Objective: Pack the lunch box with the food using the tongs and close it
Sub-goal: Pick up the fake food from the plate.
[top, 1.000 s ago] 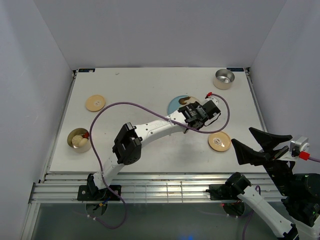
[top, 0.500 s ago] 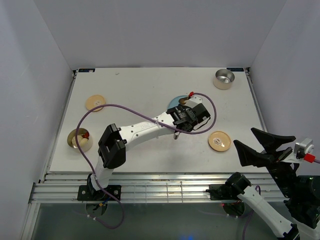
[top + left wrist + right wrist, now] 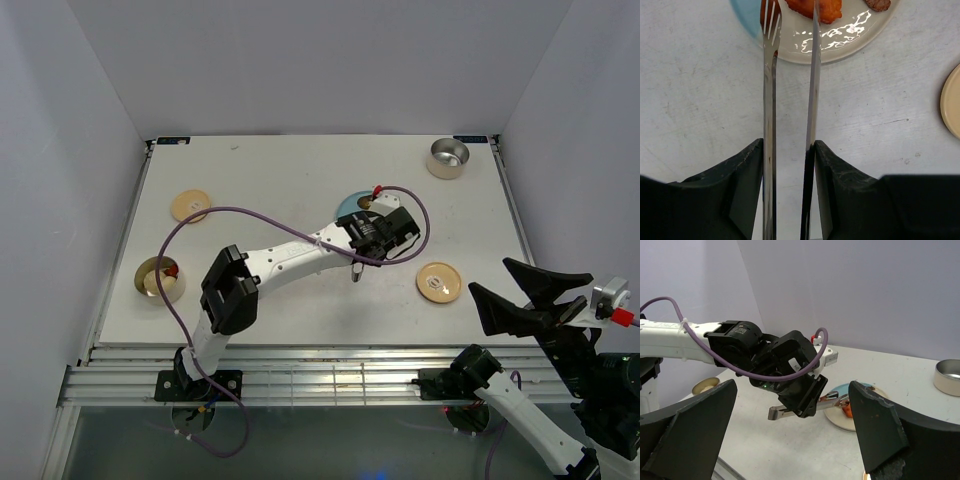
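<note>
My left gripper [image 3: 362, 240] [image 3: 788, 145] is shut on the slim silver tongs [image 3: 769, 100] [image 3: 790, 411], holding them about mid-length. The tong tips reach over the blue-and-white plate [image 3: 347, 205] [image 3: 840, 42], on either side of an orange-red piece of food [image 3: 822, 9] [image 3: 846, 410]. A brown sausage [image 3: 878, 4] lies at the plate's right. At the table's left, the round open lunch box [image 3: 158, 281] holds a pale lump and a red piece. My right gripper [image 3: 487, 275] [image 3: 792, 390] hangs open above the near right corner with nothing in it.
One tan round lid [image 3: 190, 205] lies at the left. Another tan lid [image 3: 438, 282] [image 3: 952, 100] lies right of the plate. A steel bowl [image 3: 447, 157] [image 3: 947, 375] stands at the back right corner. A purple cable loops over the left arm.
The left arm shifted a little to the left, keeping the tongs at the plate. It then barely moved. The right arm has stayed almost still.
</note>
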You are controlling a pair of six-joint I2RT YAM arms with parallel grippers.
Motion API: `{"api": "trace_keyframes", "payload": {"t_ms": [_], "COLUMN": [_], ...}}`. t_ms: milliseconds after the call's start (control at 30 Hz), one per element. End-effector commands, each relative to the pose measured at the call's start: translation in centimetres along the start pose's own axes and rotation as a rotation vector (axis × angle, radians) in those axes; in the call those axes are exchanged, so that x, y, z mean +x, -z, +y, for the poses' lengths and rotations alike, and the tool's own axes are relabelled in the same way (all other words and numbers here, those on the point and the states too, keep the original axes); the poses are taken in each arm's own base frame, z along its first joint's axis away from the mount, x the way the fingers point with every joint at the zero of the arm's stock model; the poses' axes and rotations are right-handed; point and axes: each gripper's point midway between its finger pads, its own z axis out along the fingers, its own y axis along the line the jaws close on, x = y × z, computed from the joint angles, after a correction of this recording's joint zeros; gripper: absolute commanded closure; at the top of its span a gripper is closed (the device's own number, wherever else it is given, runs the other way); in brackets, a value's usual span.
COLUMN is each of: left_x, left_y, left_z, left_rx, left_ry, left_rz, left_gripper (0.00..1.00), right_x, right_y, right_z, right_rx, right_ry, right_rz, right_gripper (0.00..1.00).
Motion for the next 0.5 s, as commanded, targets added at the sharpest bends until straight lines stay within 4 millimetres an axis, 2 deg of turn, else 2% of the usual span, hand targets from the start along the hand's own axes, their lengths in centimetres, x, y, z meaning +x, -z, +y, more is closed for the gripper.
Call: {"api": "trace_keyframes", "payload": {"t_ms": [0, 467], "left_x": [-1.4, -0.9], "left_y": [1.0, -0.6], "left_z": [-0.4, -1.8], "left_rx": [0.018, 0.020], "left_ry": [0.040, 0.034], "left_rz": [-0.033, -0.011], "left_gripper": [0.46, 0.43], "right_x": [-2.9, -3.1], "right_y": [2.5, 2.8], "right_z": [0.3, 0.2], "right_rx": [-0.029, -0.027], "right_ry": [-0.017, -0.018], "right_rz": [-0.114, -0.122], "right_gripper": [0.02, 0.02]}}
